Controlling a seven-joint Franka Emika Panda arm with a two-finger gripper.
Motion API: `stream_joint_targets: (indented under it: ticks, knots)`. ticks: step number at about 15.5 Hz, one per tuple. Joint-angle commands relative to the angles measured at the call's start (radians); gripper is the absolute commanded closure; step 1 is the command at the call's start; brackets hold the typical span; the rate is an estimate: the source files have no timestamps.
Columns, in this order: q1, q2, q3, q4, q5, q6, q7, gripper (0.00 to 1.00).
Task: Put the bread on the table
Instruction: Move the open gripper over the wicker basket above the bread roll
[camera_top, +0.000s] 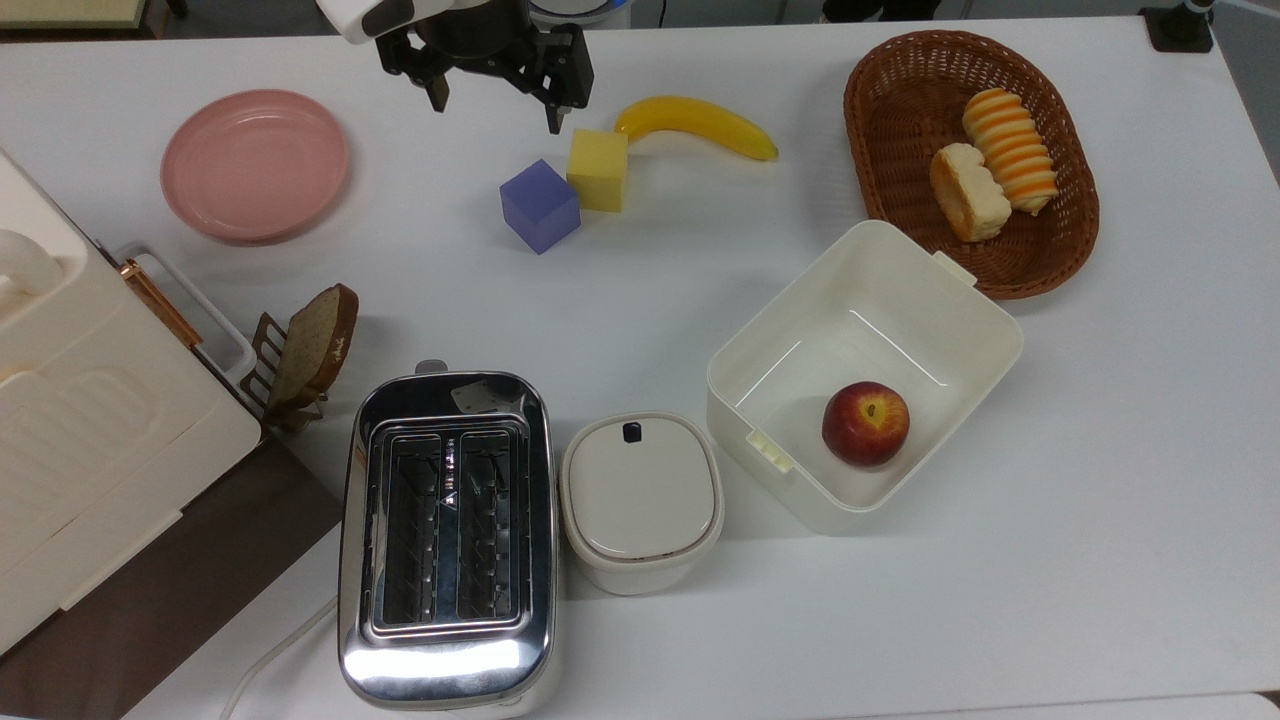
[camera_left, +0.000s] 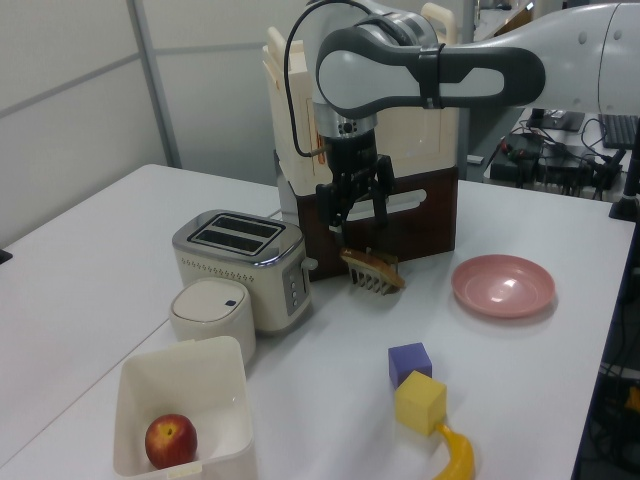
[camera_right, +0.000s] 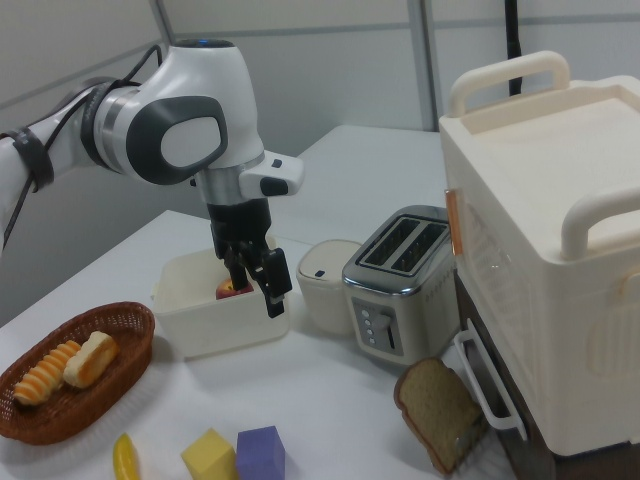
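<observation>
tabletop (camera_top: 1100, 500): white, carries everything.
cabinet (camera_top: 90, 420): cream, at the top view's left edge; fills the right view's right.
arm (camera_left: 440, 70): white and grey, reaches over the far side of the top view.
toaster (camera_top: 445, 535): chrome, two slots, near edge in the top view.
bin (camera_top: 985, 335): white, open, right of centre in the top view.
basket (camera_top: 880, 110): brown wicker, far right in the top view, just beyond the bin.
plate (camera_top: 255, 165): pink, far left in the top view.
jar (camera_top: 640, 500): cream, lidded, between toaster and bin.
end effector (camera_top: 497, 112): released, fingers apart, hangs above the tabletop at the top view's far edge, left of the banana.
banana (camera_top: 700, 125): yellow, touching the yellow cube.
roll (camera_top: 1010, 150): orange-striped, in the basket.
slice (camera_top: 320, 345): brown, leans in a rack beside the cabinet.
bread (camera_top: 968, 192): in the basket, touching the roll's left side in the top view.
apple (camera_top: 866, 423): red, in the bin.
purple cube (camera_top: 540, 205): touches the yellow cube.
yellow cube (camera_top: 598, 170): just near of the end effector.
</observation>
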Motion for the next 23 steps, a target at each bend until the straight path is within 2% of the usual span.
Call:
stream_joint_targets:
  ticks: [1,8,10,11,12,13,18,21,23]
  knots:
    - [0.001,-0.017,0.001,-0.028,0.003,0.024,-0.020,0.00]
    - [0.009,-0.019,0.012,-0.019,0.005,0.032,-0.025,0.00]
    - [0.042,-0.017,0.017,-0.019,0.005,0.033,-0.026,0.00]
    - [0.081,-0.017,0.017,-0.019,0.005,0.036,-0.032,0.00]
    - [0.160,-0.016,0.004,-0.020,0.001,0.039,-0.034,0.00]
    - [0.209,-0.017,0.001,-0.025,0.003,0.036,-0.033,0.00]
    - [0.418,-0.005,0.001,-0.066,0.012,0.036,-0.011,0.00]
    - [0.512,0.026,0.003,-0.088,0.023,0.039,-0.010,0.00]
    - [0.538,0.070,0.015,-0.088,0.037,0.061,0.025,0.00]
